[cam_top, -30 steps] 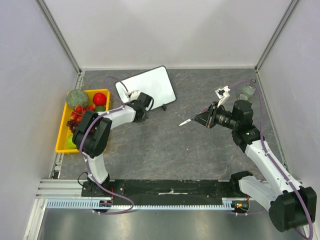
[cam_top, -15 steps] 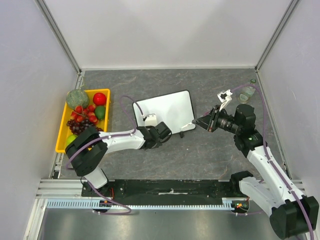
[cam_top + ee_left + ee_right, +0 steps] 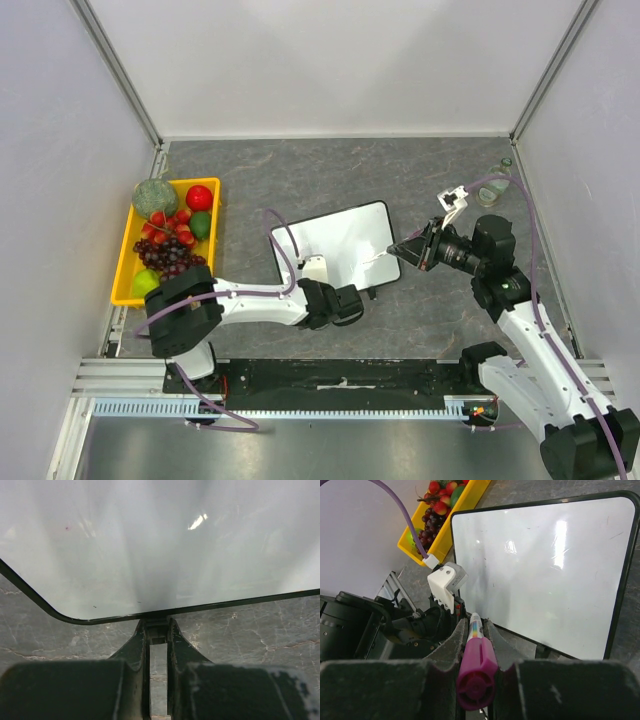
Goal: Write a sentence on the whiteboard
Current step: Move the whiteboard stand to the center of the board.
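Note:
The whiteboard [image 3: 335, 240] lies near the middle of the table, blank, with no pink writing showing in any view. My left gripper [image 3: 352, 298] is at its near edge. In the left wrist view the gripper [image 3: 158, 626] is shut on a black foot under the whiteboard's frame [image 3: 100, 619]. My right gripper [image 3: 400, 252] is shut on a marker [image 3: 378, 259] with a pink cap end and white barrel, its tip over the board's right edge. In the right wrist view the marker [image 3: 476, 660] points from the right gripper [image 3: 474, 624] down toward the whiteboard's [image 3: 545, 570] near-left corner.
A yellow tray [image 3: 126, 262] of fruit stands at the left edge, also seen in the right wrist view [image 3: 451, 516]. A small clear jar [image 3: 492, 189] sits at the back right. Grey walls close three sides.
My left gripper has dragged the whiteboard from the back left toward the near middle. My right gripper has barely moved, its marker's tip now over the board's right edge.

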